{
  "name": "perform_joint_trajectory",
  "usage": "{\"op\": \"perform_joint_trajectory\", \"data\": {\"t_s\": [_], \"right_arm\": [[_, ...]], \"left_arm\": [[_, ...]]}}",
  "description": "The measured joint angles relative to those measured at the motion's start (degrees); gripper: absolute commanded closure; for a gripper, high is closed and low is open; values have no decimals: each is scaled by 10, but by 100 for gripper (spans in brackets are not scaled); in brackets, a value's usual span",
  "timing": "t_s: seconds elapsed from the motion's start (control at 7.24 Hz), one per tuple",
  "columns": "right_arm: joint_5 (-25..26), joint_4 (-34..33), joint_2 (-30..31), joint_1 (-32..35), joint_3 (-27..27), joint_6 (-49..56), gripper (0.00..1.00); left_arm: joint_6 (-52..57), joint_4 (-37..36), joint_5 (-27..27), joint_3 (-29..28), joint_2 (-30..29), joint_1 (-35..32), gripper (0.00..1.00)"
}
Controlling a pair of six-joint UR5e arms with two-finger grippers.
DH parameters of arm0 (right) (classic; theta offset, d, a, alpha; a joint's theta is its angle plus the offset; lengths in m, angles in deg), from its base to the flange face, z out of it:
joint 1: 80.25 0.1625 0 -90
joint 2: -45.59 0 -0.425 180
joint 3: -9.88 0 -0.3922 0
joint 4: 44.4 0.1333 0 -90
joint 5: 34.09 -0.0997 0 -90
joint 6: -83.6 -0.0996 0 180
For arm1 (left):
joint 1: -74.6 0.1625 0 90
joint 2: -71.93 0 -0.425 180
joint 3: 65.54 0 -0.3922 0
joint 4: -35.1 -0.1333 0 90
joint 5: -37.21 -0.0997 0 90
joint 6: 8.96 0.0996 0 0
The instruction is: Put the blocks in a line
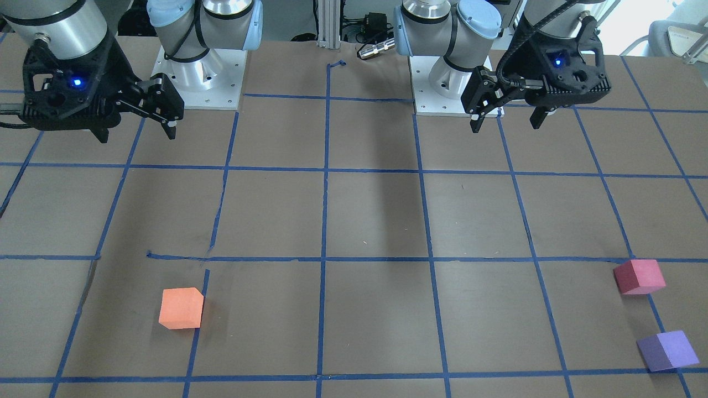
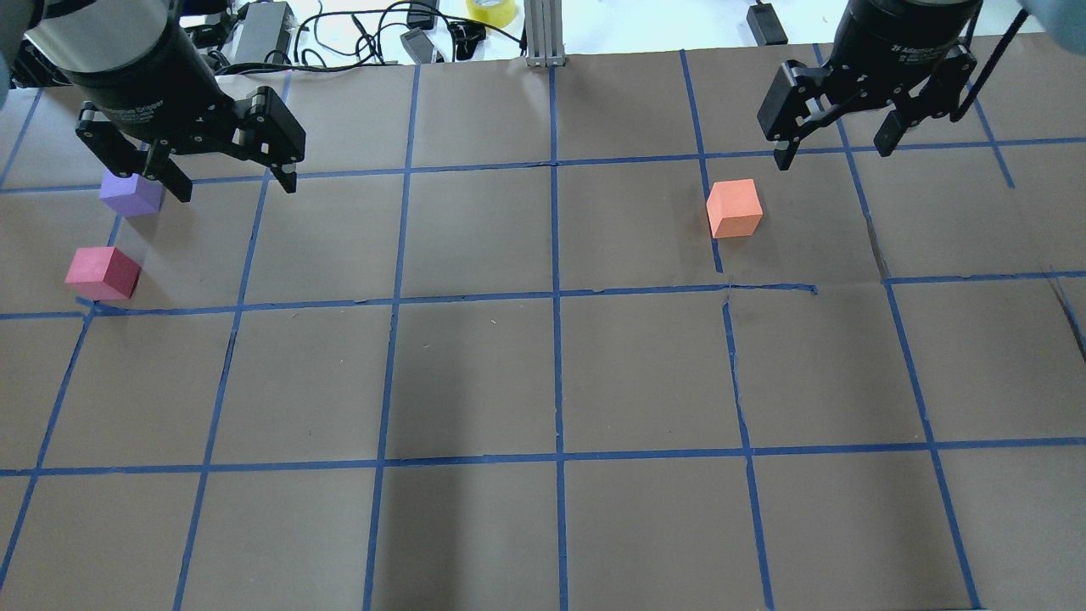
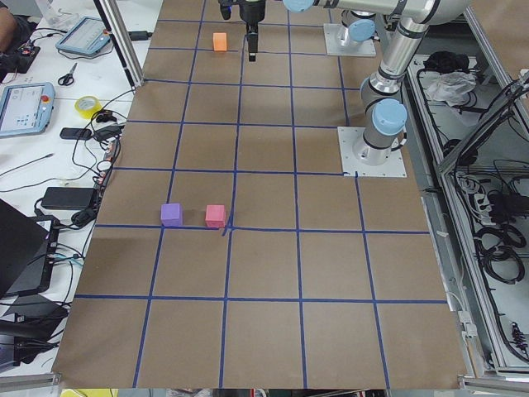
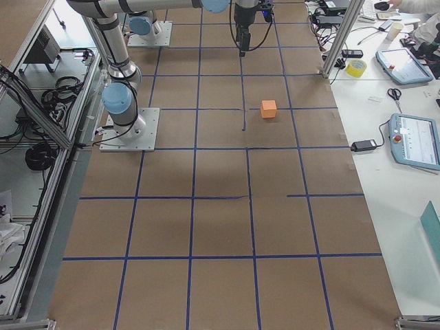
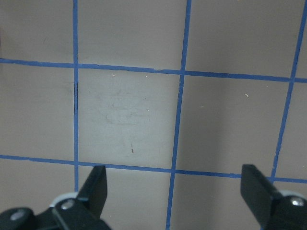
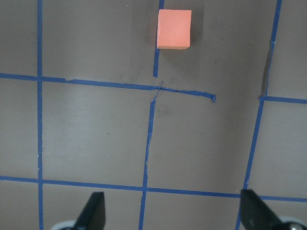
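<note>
Foam, by the look of their matte faces, is what you are about to handle, so judge all three blocks as light, a little soft and not slippery.

Working across the overhead view from its left, you first meet the small matte purple foam-like cube [image 2: 129, 194]. It sits near the far-left edge of the brown paper-covered table [image 2: 475, 373]. It is partly hidden behind a finger of the left gripper [image 2: 236, 188], which hangs above the table with its fingers spread wide and nothing between them.

A little nearer the robot, and apart from the purple one, lies the small matte pinkish-red foam-like cube [image 2: 103, 273], close to a crossing of the blue tape grid [image 2: 556, 297].

Well away on the right half rests the small matte orange foam-like cube [image 2: 734, 209], its edge at a tape line. The right gripper [image 2: 831, 155] is raised up and to the right of it in this view, likewise spread and empty.

Take each cube by two opposite flat sides, about mid-height, with the fingers square to those faces. Each cube sits nearly square to the grid, so you will likely need to rotate the wrist only a little, if at all. Close gently, because a hard squeeze would probably dent the foam. A finger that arrives early would likely push so light a block along the paper rather than pinch it.
</note>
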Motion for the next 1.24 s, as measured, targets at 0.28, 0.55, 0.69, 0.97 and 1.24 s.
{"op": "perform_joint_trajectory", "data": {"t_s": [0.28, 0.55, 0.69, 0.97, 1.24], "right_arm": [[-2, -30, -12, -6, -2, 0, 0], [3, -73, -55, -7, -5, -5, 0], [9, -116, -93, -7, -8, -5, 0], [14, -227, -179, -7, -8, 0, 0], [15, -313, -243, -7, -2, 1, 0]], "left_arm": [[1, -4, 0, 0, -1, 1, 0], [1, -5, 1, 0, -1, 9, 0], [0, -4, 2, 0, -1, 11, 0], [0, -4, 4, 0, 0, 13, 0], [0, -5, 3, 0, 0, 13, 0]]}}
